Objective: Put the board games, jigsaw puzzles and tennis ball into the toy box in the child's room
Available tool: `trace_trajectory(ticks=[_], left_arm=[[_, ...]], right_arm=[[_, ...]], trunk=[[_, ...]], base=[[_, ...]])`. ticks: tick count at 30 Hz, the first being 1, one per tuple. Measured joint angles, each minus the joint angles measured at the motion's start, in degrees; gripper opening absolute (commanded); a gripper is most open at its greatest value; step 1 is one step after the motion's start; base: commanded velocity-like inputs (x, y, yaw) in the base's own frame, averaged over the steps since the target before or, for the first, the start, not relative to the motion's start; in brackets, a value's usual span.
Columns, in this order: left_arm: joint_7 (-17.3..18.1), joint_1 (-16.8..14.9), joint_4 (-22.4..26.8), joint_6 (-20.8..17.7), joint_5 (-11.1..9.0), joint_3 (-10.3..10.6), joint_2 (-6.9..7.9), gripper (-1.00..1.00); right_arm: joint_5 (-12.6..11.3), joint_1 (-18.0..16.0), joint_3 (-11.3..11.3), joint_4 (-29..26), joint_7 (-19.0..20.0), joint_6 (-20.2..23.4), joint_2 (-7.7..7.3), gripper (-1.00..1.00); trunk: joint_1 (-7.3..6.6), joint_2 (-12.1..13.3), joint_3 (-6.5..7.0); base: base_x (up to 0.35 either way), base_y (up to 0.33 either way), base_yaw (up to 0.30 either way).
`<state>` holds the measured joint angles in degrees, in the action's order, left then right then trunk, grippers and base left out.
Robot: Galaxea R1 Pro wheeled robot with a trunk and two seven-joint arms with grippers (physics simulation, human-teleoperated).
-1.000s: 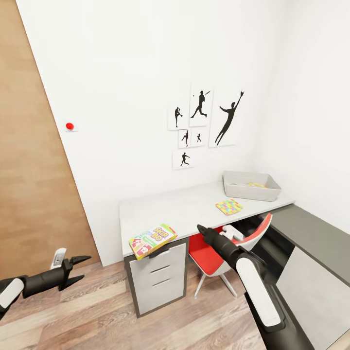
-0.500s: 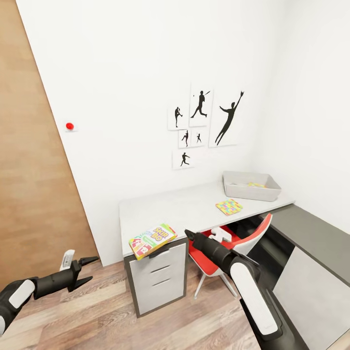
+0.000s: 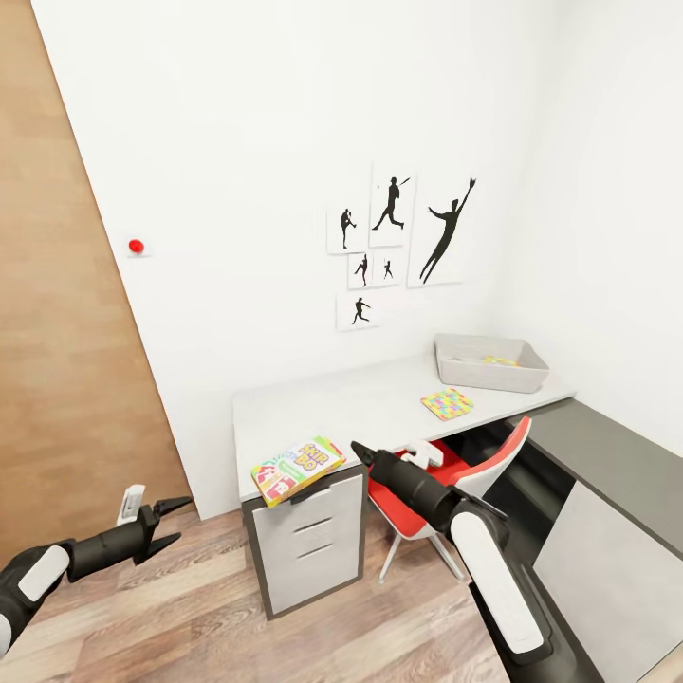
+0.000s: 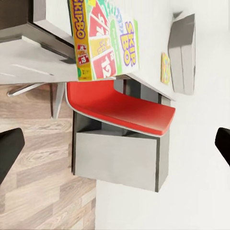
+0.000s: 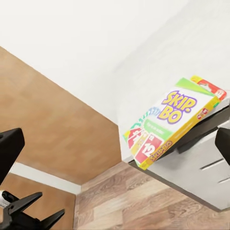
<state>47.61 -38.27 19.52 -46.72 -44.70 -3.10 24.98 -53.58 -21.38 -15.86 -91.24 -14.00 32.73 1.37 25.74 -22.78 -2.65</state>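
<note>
Skip-Bo board game (image 3: 298, 469) overhanging the table (image 3: 379, 403) edge; jigsaw puzzle (image 3: 447, 403) near the toy box (image 3: 489, 362). Left gripper (image 3: 171, 524) spread, empty, low over floor; right gripper (image 3: 359, 452) beside the game, open and empty.

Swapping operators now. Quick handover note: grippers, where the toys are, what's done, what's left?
Left gripper: open, empty, low over the floor, left of the desk.
Right gripper: open, empty, just right of the Skip-Bo box.
Skip-Bo lies on the desk's front left corner, overhanging the edge.
One puzzle lies on the desk, short of the toy box.
The toy box, at the desk's far right, holds something colourful, probably the other puzzle.
Left: Skip-Bo and the desk puzzle; other games and ball unaccounted for in these views.
</note>
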Motion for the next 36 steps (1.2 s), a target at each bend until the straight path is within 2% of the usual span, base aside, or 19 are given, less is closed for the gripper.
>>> trace_trajectory(ticks=[4,10,11,16,18,22,28,31,36], left_arm=[[0.2,0.0,0.0,0.6,0.0,0.0,0.0,1.0],[0.2,0.0,0.0,2.1,0.0,-0.1,-0.06,1.0],[0.1,0.0,0.0,2.7,0.0,0.0,-0.23,1.0],[-0.2,0.0,0.0,3.7,0.1,0.0,-1.43,1.0],[-0.3,0.0,0.0,3.8,0.1,0.0,-1.87,1.0],[-0.4,0.0,0.0,4.0,0.0,0.0,-2.79,1.0],[-0.4,-0.1,0.0,4.0,0.0,0.0,-4.26,1.0],[-0.4,0.0,0.0,4.0,0.0,0.0,-4.86,1.0],[-0.4,0.0,0.0,4.1,-0.1,0.0,-4.9,1.0]], right_arm=[[0.0,0.0,0.5,0.0,2.3,-0.1,-0.13,1.0],[0.0,0.0,3.3,0.0,7.0,-0.1,-0.28,1.0],[0.0,0.0,4.3,0.0,9.0,0.0,-0.35,1.0],[-0.6,0.3,6.4,-0.1,15.1,0.0,-0.91,1.0],[-0.5,0.5,7.0,-0.1,17.7,0.0,-1.37,1.0],[-0.4,0.8,7.8,-0.1,25.7,0.0,-2.97,1.0],[-0.3,0.9,8.9,-0.1,33.2,-0.1,-5.06,1.0],[-0.3,0.9,9.7,-0.1,36.1,0.0,-5.87,1.0],[-0.2,0.9,10.2,-0.1,38.0,-0.1,-6.25,1.0]], trunk=[[0.0,0.0,0.0],[0.0,0.0,0.0],[0.0,0.0,0.0],[0.0,0.0,0.0],[0.44,-0.8,-0.36],[1.32,-2.4,-1.08],[2.64,-4.8,-2.17],[3.3,-6.0,-2.71],[4.4,-8.0,-3.61]], base=[[0.0,0.0,0.0],[0.0,0.0,0.0],[0.0,0.0,0.0],[0.0,0.0,0.0],[0.0,0.0,0.0],[0.0,0.0,0.0],[0.0,0.0,0.0],[0.0,0.0,0.0],[0.0,0.0,0.0]])
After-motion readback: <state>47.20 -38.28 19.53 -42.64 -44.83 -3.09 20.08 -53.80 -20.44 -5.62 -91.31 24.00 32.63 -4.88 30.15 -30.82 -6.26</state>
